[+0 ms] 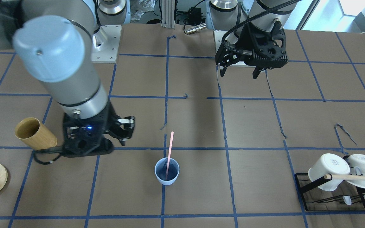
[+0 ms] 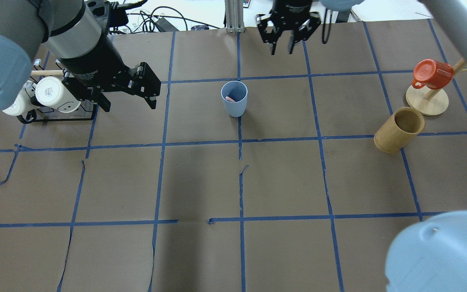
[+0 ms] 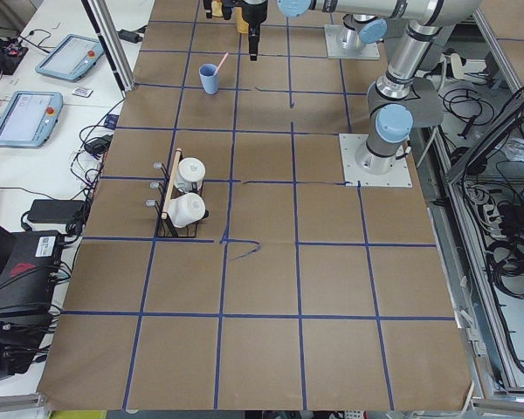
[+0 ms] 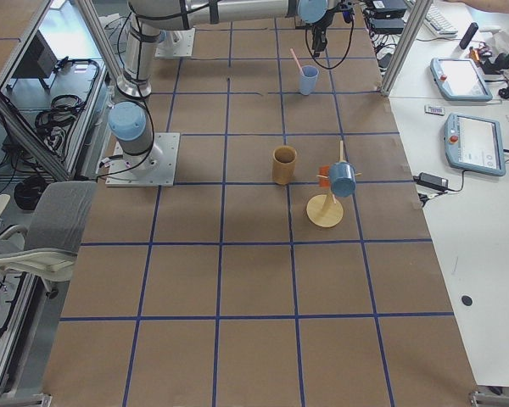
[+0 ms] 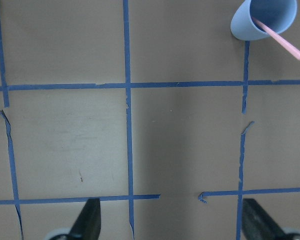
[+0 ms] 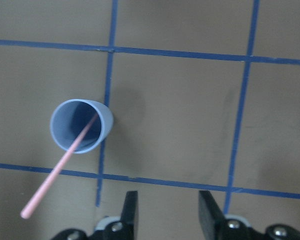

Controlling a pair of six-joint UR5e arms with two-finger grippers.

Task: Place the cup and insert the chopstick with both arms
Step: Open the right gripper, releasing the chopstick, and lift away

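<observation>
The light-blue cup (image 1: 166,176) stands upright on the brown table near a blue tape line, at mid-table far from the robot's base; it also shows in the overhead view (image 2: 234,106). The pale-pink chopstick (image 1: 170,148) stands in it and leans against the rim, as the right wrist view (image 6: 55,182) and left wrist view (image 5: 285,44) show. My right gripper (image 1: 125,133) is open and empty, beside the cup and apart from it. My left gripper (image 1: 239,73) is open and empty, held high and well away from the cup.
A tan wooden cup (image 1: 35,134) stands beside the right gripper. A red mug hangs on a round wooden stand (image 2: 432,73). A black rack with white mugs (image 1: 328,171) and a wooden rod (image 1: 356,177) stands on the left arm's side.
</observation>
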